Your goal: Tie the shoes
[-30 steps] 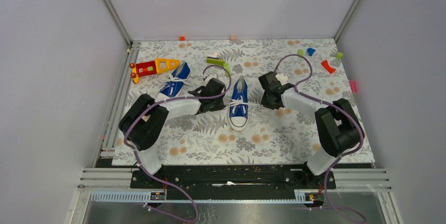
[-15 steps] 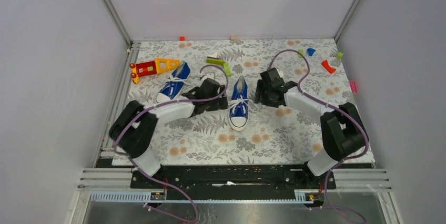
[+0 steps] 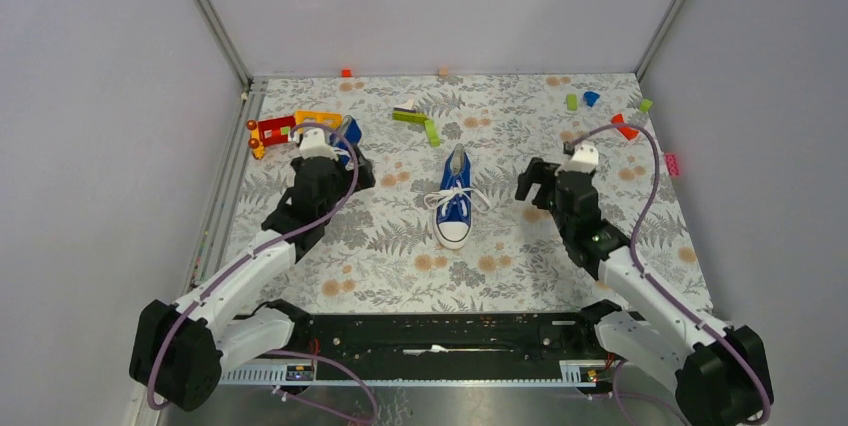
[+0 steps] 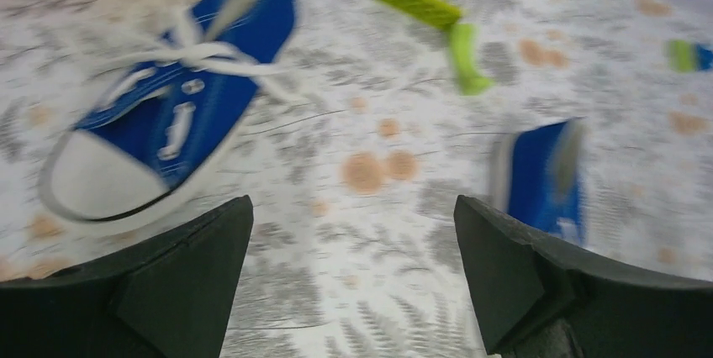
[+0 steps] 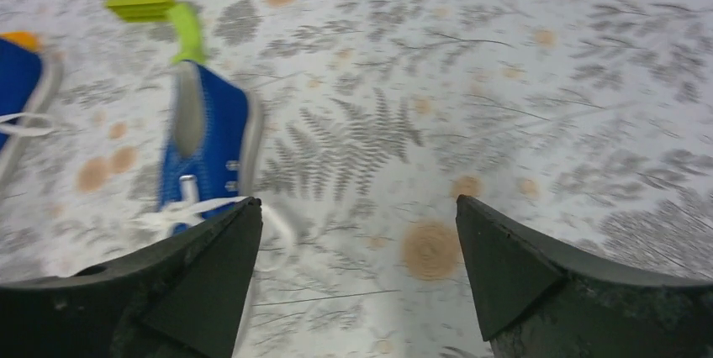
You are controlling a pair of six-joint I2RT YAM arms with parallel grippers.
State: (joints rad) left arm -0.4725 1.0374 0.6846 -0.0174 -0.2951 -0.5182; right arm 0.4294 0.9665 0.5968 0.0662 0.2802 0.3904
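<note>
The left hand (image 4: pixel 351 211) and right hand (image 5: pixel 357 207) both gape wide and empty, high over the counter (image 3: pixel 400 276). The centre sneaker (image 3: pixel 455 201), mid-frame, looks bowed. The second sneaker (image 4: pixel 168 114), upper left, is probably next. Its laces (image 4: pixel 198 51) are blurred, so find each loose end, then pinch them separately before crossing.

Top camera looks down from behind; raised wrist cameras share the middle shoe (image 3: pixel 455 208).

We see one blue shoe (image 3: pixel 455 196) at the middle of the table (image 3: pixel 500 276), toe toward the near edge, laces splayed sideways. The other shoe (image 3: pixel 349 132), nearer the left edge, lies mostly hidden under the left arm (image 3: pixel 262 254).
</note>
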